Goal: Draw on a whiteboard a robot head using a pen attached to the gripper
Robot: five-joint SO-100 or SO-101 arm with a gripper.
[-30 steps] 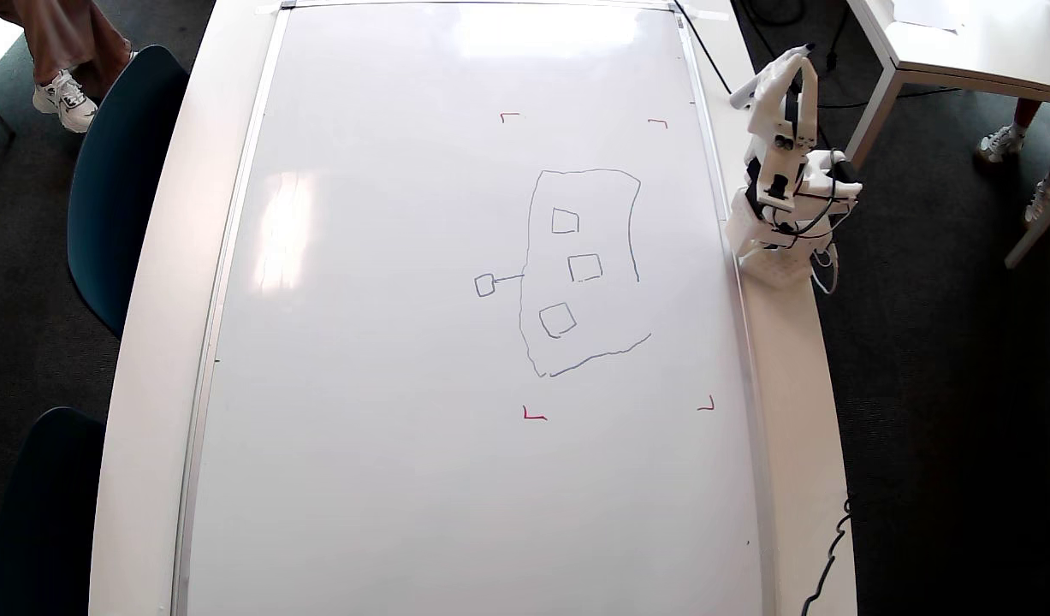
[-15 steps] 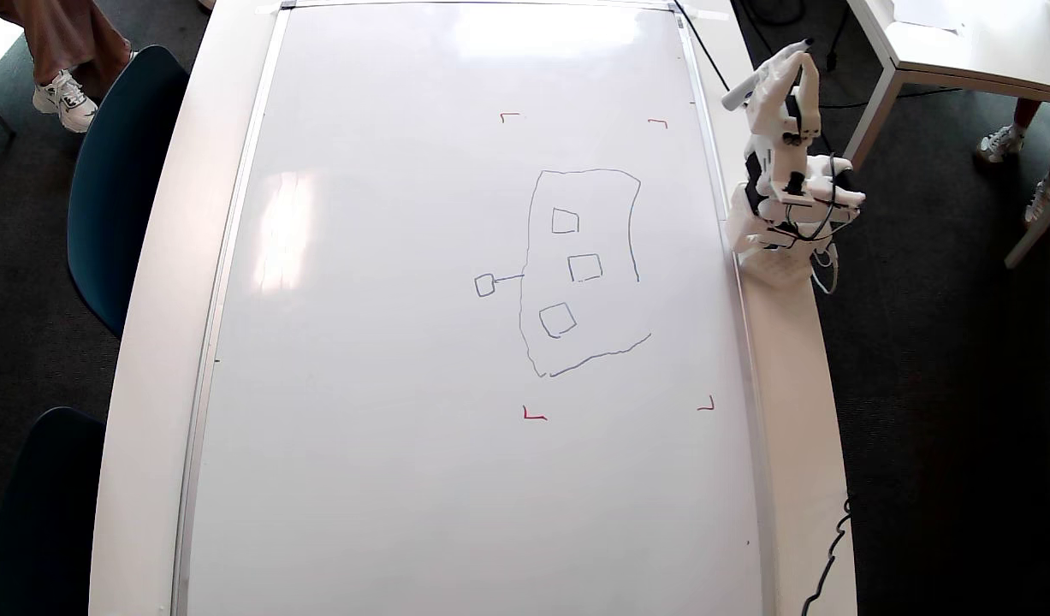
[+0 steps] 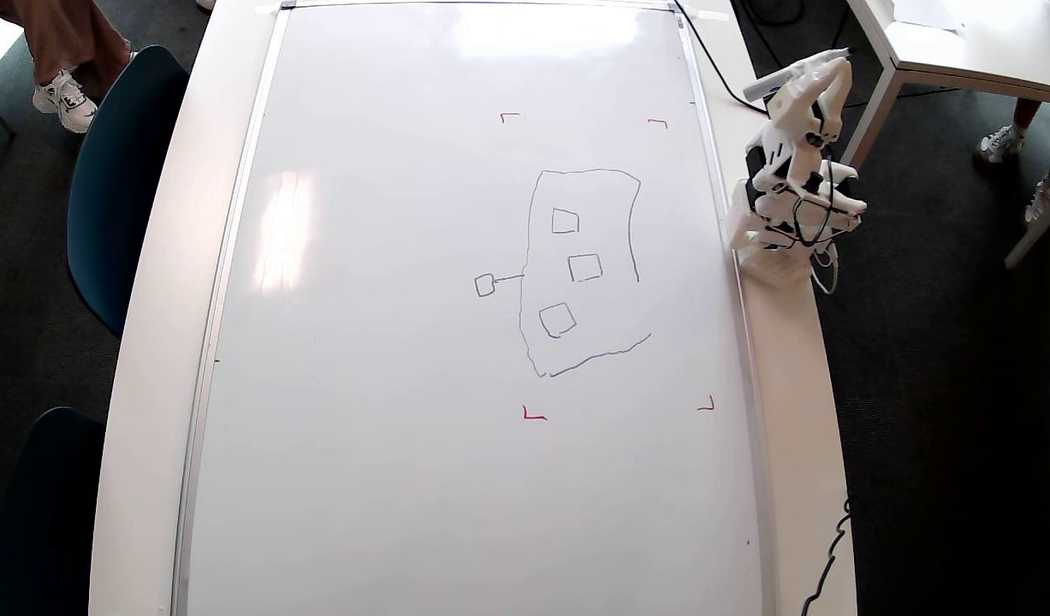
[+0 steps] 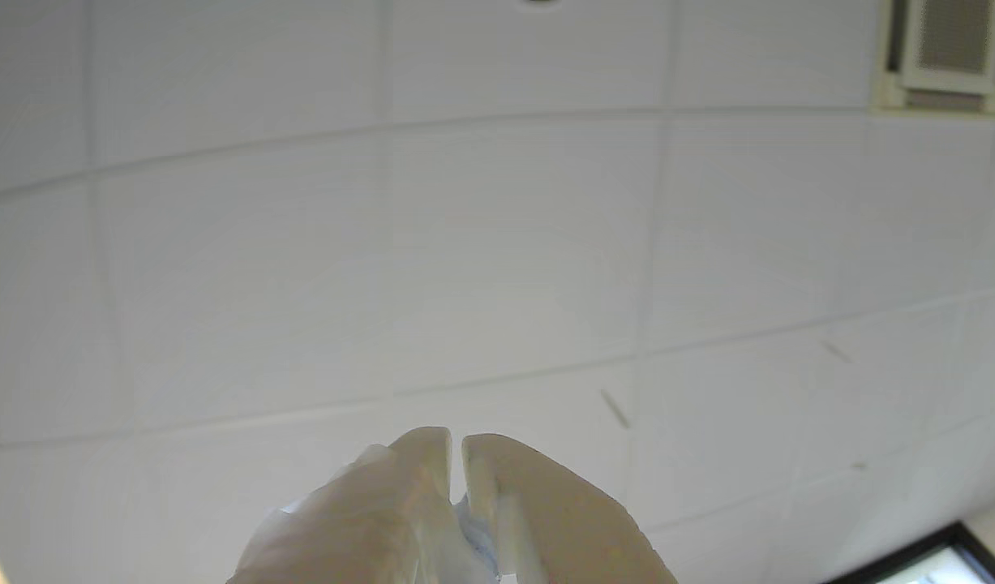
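The whiteboard (image 3: 405, 342) covers most of the table in the overhead view. The robot head (image 3: 583, 268) is a thin blue-grey wobbly outline right of centre, with three small squares inside and a stalked square on its left. My white gripper (image 3: 824, 70) is raised beside the board's right edge, far from the drawing. It is shut on the pen (image 3: 764, 85), which lies slanted across it and touches nothing. The wrist view faces the ceiling, and there the gripper (image 4: 456, 442) shows its jaws almost together with a pale bluish piece wedged between them.
The arm's base (image 3: 777, 248) stands on the table strip right of the board. Small red corner marks (image 3: 533, 415) frame the drawing. Dark chairs (image 3: 122, 171) stand at the left, a second white table (image 3: 961, 43) at the top right. A black cable (image 3: 713, 60) crosses the top corner.
The gripper has swung right and away from the board's edge, and the pen has tipped toward level. The drawing is unchanged.
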